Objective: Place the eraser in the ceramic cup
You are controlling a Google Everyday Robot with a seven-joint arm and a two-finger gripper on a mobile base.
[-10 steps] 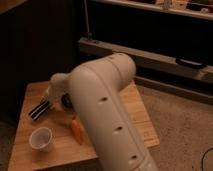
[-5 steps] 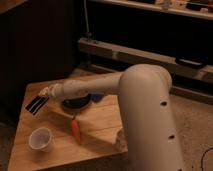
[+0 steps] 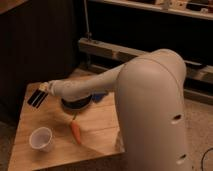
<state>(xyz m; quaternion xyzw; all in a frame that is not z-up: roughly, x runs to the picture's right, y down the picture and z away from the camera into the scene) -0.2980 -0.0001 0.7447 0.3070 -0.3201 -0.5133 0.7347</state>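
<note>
The eraser (image 3: pixel 36 97), a flat black block with white stripes, hangs tilted above the far left part of the wooden table (image 3: pixel 100 125). My gripper (image 3: pixel 45 89) is at the end of the long arm reaching left, and it is shut on the eraser's upper end. The ceramic cup (image 3: pixel 41 138), small, white and round, stands upright near the table's front left. It is below the eraser and nearer the camera, and they do not touch.
A black round bowl (image 3: pixel 76 103) sits under my forearm at mid-table. An orange carrot-like thing (image 3: pixel 76 131) lies in front of it, right of the cup. A blue thing (image 3: pixel 99 96) peeks out behind the arm. Dark shelving stands behind the table.
The arm's bulky upper part has swung right, uncovering more of the table. The gripper with the eraser has risen slightly and shifted left. The cup has not moved.
</note>
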